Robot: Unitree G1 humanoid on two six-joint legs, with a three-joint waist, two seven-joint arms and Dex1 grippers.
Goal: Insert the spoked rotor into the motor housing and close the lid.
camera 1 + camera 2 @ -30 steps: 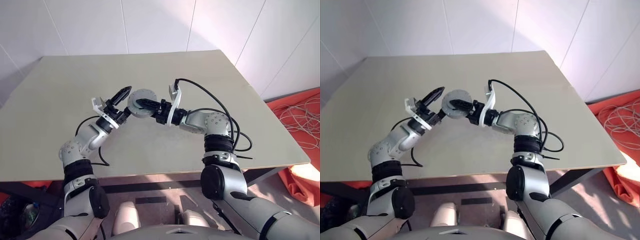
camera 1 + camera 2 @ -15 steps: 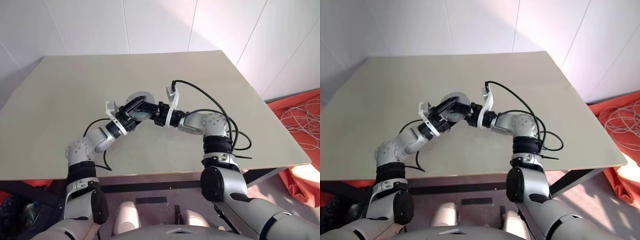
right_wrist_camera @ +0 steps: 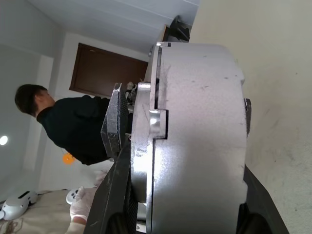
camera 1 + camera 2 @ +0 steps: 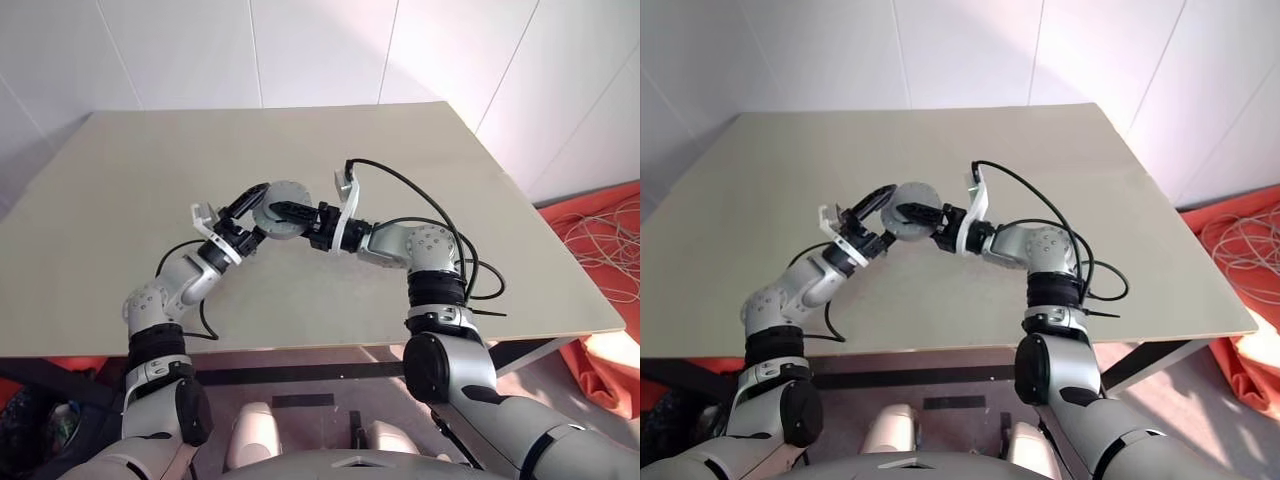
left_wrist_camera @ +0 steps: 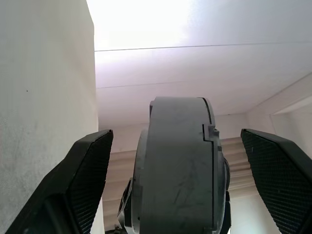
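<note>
Beige table (image 4: 420, 170), right fingers (image 4: 283, 209) clamped on grey motor housing (image 4: 283, 208) above it, left fingers (image 5: 87, 170) spread wide around it.

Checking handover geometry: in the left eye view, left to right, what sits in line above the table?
Left gripper, open → closed grey motor housing, lid on → right gripper, shut on the motor housing → the table's bare right side.

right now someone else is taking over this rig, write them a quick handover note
Right gripper: shut on the round grey metal motor housing, held on edge above the beige table.
Left gripper: open, fingers either side of the housing, not touching.
Done: the grey lid appears seated on the housing, so the rotor is presumably inside, though hidden.
Left: confirm the lid is fully closed, set the assembly down.
</note>
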